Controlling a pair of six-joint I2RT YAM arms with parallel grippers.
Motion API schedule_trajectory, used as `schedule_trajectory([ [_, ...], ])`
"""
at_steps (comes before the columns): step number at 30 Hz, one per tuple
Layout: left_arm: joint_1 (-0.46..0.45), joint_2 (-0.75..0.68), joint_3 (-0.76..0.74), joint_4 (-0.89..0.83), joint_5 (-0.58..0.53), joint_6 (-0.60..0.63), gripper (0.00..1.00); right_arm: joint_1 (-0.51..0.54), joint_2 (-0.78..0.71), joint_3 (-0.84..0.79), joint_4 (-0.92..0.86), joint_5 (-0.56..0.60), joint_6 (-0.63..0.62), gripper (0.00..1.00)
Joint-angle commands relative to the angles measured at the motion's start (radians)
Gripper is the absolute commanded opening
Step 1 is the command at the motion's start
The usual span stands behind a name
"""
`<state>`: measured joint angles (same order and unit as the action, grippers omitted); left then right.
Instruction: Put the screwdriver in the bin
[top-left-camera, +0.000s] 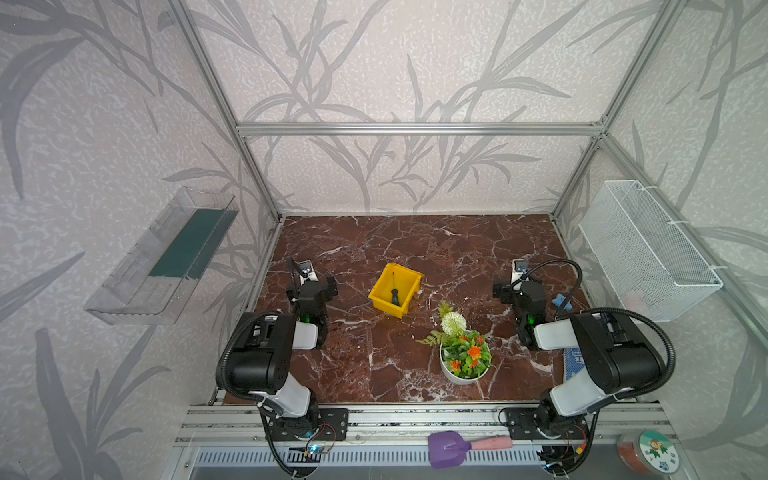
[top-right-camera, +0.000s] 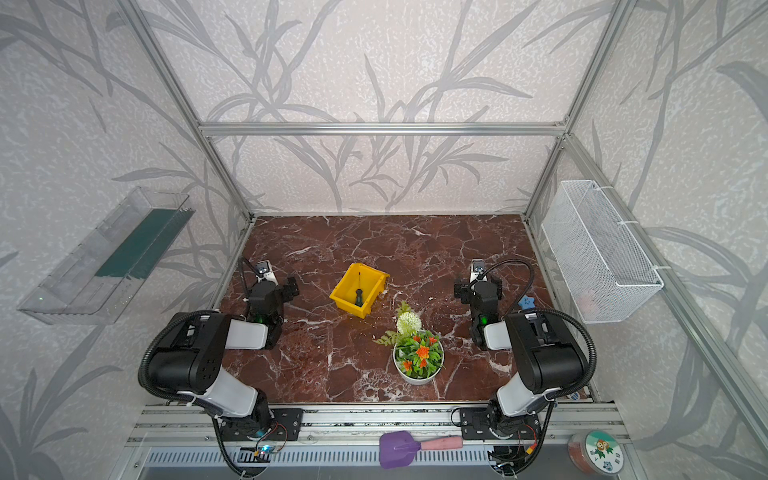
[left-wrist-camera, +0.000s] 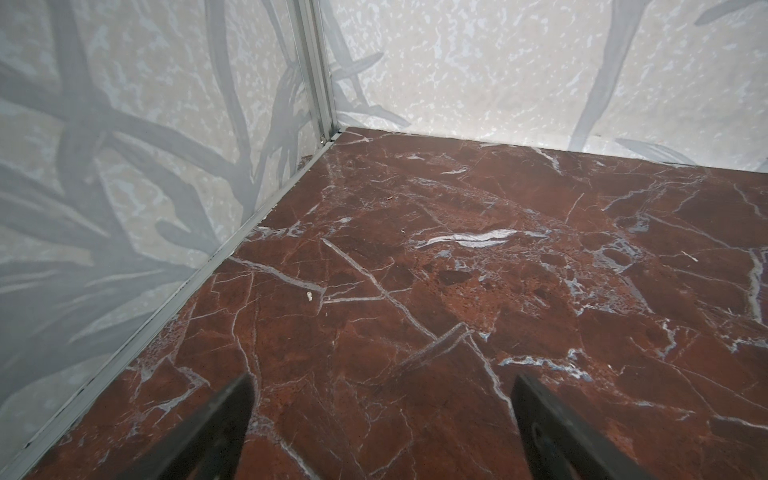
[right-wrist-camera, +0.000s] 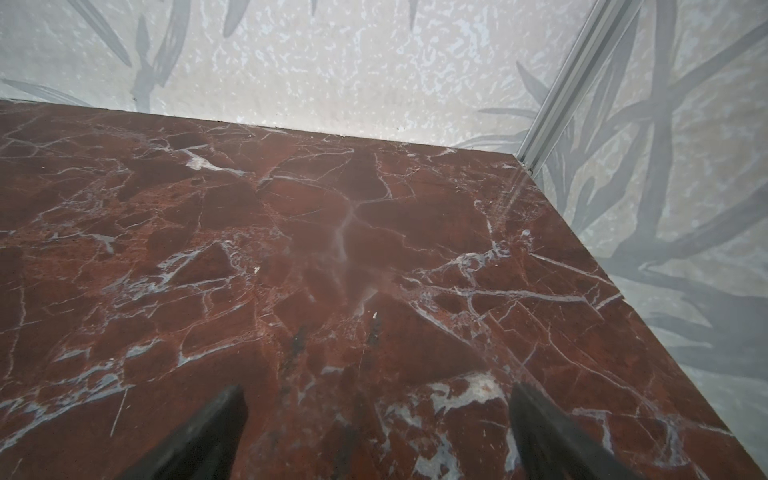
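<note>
Standing by the cell, I see the screwdriver (top-left-camera: 395, 297) lying inside the bin (top-left-camera: 385, 307), a little below the middle of the frame in both top views. Its green-and-black handle sits toward the bin's lower end, and the thin shaft points up toward the far rim. The bin rests at an angle on the red marble table (top-left-camera: 415, 241).

Neither arm touches the bin. The left gripper (left-wrist-camera: 381, 378) hangs over bare marble at the left of the frame, well apart from the bin. The left wrist view shows its jaws spread wide with nothing between them. The right gripper (right-wrist-camera: 376, 386) hangs at the right, its jaws also spread wide and empty over bare table.

A white pot of flowers (top-left-camera: 457, 379) stands just below and right of the bin, near it but apart. A purple scoop (top-left-camera: 446, 451) lies on the rail at the bottom edge. A wire basket (top-left-camera: 648, 249) hangs at the right and a clear tray (top-left-camera: 162, 257) at the left.
</note>
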<state>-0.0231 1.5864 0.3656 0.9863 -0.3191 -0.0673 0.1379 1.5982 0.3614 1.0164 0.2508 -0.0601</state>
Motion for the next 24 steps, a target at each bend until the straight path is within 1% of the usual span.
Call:
schedule_trajectory([
  [1,0.003,-0.011,0.003,-0.003,0.004,0.015,0.99,0.0,-0.008,-0.006,0.004,-0.005,0.009,0.99],
  [24,0.005,-0.01,0.001,-0.004,0.004,0.015,0.99,-0.006,-0.008,0.005,-0.019,-0.016,0.016,0.99],
])
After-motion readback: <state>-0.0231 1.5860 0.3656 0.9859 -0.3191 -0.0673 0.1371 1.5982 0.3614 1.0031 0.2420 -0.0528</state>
